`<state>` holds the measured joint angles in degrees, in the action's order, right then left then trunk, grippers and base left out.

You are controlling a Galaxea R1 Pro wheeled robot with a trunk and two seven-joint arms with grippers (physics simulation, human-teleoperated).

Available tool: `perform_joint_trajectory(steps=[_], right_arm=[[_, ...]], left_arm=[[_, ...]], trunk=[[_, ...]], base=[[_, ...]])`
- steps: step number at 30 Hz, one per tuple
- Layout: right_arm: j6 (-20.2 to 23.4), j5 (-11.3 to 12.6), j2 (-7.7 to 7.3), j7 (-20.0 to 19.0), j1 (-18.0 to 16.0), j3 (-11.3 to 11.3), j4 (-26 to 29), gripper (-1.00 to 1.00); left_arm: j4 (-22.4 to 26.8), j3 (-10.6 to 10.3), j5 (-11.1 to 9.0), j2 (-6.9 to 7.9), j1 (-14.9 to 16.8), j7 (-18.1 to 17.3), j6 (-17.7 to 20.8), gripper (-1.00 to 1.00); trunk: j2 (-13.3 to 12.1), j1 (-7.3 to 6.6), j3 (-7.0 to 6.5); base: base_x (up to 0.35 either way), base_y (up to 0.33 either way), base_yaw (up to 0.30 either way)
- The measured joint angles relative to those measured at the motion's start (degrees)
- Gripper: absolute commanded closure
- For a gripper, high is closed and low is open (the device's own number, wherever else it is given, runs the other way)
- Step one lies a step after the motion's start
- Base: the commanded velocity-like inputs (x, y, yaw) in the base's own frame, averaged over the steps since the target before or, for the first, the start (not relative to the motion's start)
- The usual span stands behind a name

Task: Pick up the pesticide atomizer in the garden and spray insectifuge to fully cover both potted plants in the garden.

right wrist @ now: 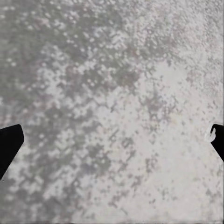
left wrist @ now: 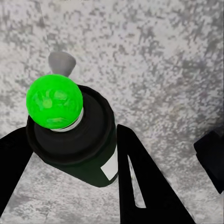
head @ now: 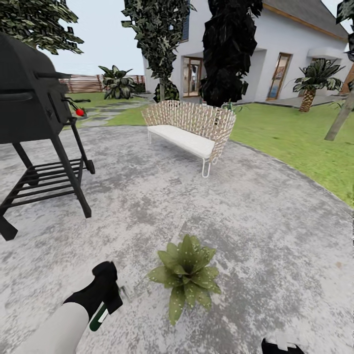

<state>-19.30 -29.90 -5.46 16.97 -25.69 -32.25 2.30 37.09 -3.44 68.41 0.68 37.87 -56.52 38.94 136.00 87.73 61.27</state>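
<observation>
Holding the pesticide atomizer (left wrist: 74,135) tight between its jaws, the left gripper (left wrist: 70,172) hangs over the grey patio (head: 255,216) | potted plant (head: 187,275) just beside it | right gripper (right wrist: 112,140) jaws wide apart, holding nothing

Black grill (head: 34,98), wicker bench (head: 189,129), white house (head: 295,49).

You get flat, even daylight — no hard shadows under the grill (head: 34,98) or the bench (head: 189,130) beside it. Past the bench the sky is washed out and pale. The patio (head: 255,221) looks blotchy and soft — in your wrist views its speckle turns coarse and pixelated.
</observation>
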Motion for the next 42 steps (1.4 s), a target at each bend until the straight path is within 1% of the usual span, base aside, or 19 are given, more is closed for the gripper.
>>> perform_joint_trajectory(steps=[8,20,21,23,25,27,28,30,31,33,34,37,42], right_arm=[[0.00,0.00,-0.07,0.01,0.00,0.00,0.00,-1.00],[0.07,-0.01,-0.01,0.04,0.00,0.07,-0.05,-1.00],[0.08,-0.01,0.00,0.04,0.00,0.09,-0.06,-1.00],[0.07,-0.01,0.01,0.04,0.00,0.10,-0.12,-1.00],[0.07,-0.01,0.01,0.04,0.00,0.10,-0.15,-1.00],[0.07,-0.07,0.01,0.03,0.00,0.10,-0.16,-1.00],[0.07,-0.08,0.01,0.03,0.00,0.10,-0.21,-1.00],[0.07,-0.09,0.01,0.03,0.00,0.10,-0.24,-1.00],[0.07,-0.09,0.01,0.03,0.00,0.10,-0.25,-1.00],[0.07,-0.09,0.03,0.03,0.00,0.11,-0.25,-1.00],[0.07,-0.09,0.03,0.03,0.00,0.10,-0.25,-1.00],[0.07,-0.08,0.01,0.03,0.00,0.10,-0.19,-1.00],[0.03,-0.06,0.00,0.01,-0.01,0.11,-0.15,-1.00]], left_arm=[[0.00,-0.47,-0.16,-0.50,0.00,0.14,0.06,1.00],[-0.79,-0.88,0.04,-0.77,-0.08,-0.16,-0.26,1.00],[-0.71,-1.16,0.27,-0.70,-0.04,-0.31,-0.30,1.00],[-0.25,-1.07,0.51,-0.27,0.24,-0.87,-0.26,1.00],[-0.16,-1.03,0.73,-0.12,0.56,-2.94,-0.20,1.00],[0.00,-1.15,2.07,0.14,0.96,-7.99,-0.19,1.00],[0.10,-1.38,4.20,0.29,1.76,-12.42,-0.24,1.00],[0.15,-1.44,8.44,0.47,3.41,-18.45,-0.28,1.00],[0.19,-1.40,10.10,0.65,4.14,-21.13,-0.28,1.00],[0.24,-1.35,11.49,1.18,5.32,-24.12,-0.27,1.00],[0.25,-1.34,11.83,1.40,5.90,-24.94,-0.27,1.00],[0.26,-1.44,12.16,1.52,6.50,-25.67,-0.26,1.00],[0.22,-1.63,12.30,1.55,5.75,-25.70,-0.26,1.00]], trunk=[[0.00,0.00,-0.37],[0.00,0.00,-0.84],[0.00,0.00,-0.88],[0.00,0.00,-0.94],[0.00,0.00,-1.01],[0.00,0.00,-1.07],[0.00,0.00,-1.11],[0.00,0.00,-1.17],[0.00,0.00,-1.20],[0.00,0.00,-1.26],[0.00,0.00,-1.30],[0.00,0.00,-1.39],[0.00,0.00,-1.45]], base=[[0.000,0.309,-0.237],[0.000,0.015,-0.268],[0.000,0.000,-0.284],[0.000,0.000,-0.285],[0.000,0.000,-0.285],[0.000,0.000,-0.285],[0.000,0.000,-0.286],[0.000,0.000,-0.286],[0.000,0.000,-0.286],[0.000,0.000,-0.286],[0.000,0.000,-0.286],[0.000,0.000,-0.286],[-0.014,0.011,-0.106]])
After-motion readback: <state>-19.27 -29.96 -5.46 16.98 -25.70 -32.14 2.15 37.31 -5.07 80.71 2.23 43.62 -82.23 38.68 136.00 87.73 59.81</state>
